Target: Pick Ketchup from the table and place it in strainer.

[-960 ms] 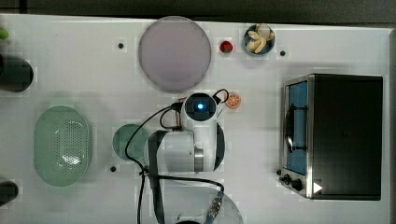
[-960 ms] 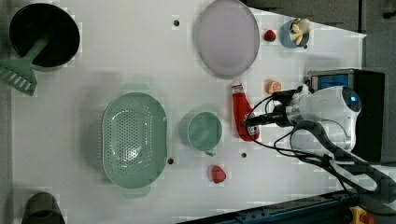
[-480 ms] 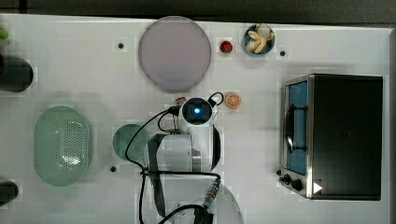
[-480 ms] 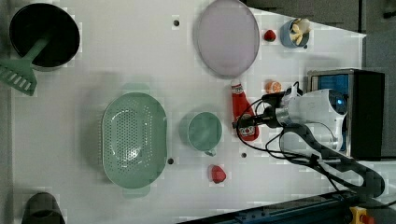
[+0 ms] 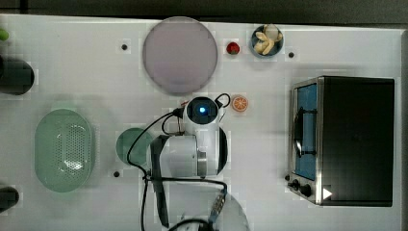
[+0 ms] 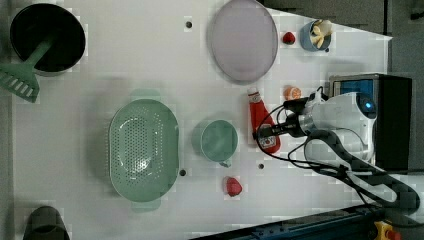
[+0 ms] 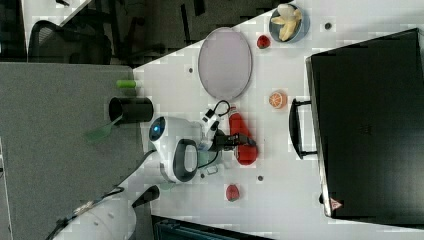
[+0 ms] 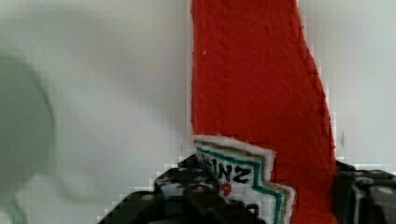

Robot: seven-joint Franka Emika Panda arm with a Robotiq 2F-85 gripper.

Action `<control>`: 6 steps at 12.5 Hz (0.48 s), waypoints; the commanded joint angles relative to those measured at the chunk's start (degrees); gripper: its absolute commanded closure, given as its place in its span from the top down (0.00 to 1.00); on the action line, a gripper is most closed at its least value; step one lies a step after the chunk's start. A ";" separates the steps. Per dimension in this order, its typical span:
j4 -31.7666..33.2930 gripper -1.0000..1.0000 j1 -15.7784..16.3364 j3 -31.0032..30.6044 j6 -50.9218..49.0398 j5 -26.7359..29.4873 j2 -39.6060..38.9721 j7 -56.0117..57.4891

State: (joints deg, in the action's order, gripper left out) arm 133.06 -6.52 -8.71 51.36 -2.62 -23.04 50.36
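Left view shows our gripper (image 6: 268,136) moved down onto the ketchup bottle (image 6: 260,117) since a second ago. Wrist view has a finger (image 8: 187,196) at each side of the bottle's labelled body, jaws closed on it. The bottle lies flat on the table (image 6: 125,60), well apart from the strainer (image 6: 144,149). Top view's arm hides it.

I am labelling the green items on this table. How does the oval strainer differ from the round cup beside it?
The strainer is oval and pale green; the cup is round and darker green. The strainer is clearly larger than the cup. The strainer has a perforated bottom and a tab handle at each end; the cup has a plain inside. Both stand open side up on the white table, and nothing lies in either.
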 commanded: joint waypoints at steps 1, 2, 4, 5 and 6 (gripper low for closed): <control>-2.65 0.63 0.37 -1.45 -7.56 0.17 13.57 1.71; -3.66 0.63 0.56 -2.36 -10.97 0.19 17.33 1.58; -6.23 0.63 1.06 -4.25 -17.20 0.20 23.60 -0.51; -7.39 0.63 1.38 -5.33 -20.07 0.33 25.89 -2.81; -8.29 0.63 1.89 -6.77 -22.63 0.38 27.44 -5.61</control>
State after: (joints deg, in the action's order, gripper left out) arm 124.89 -6.85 -13.60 30.86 -2.35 3.82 48.96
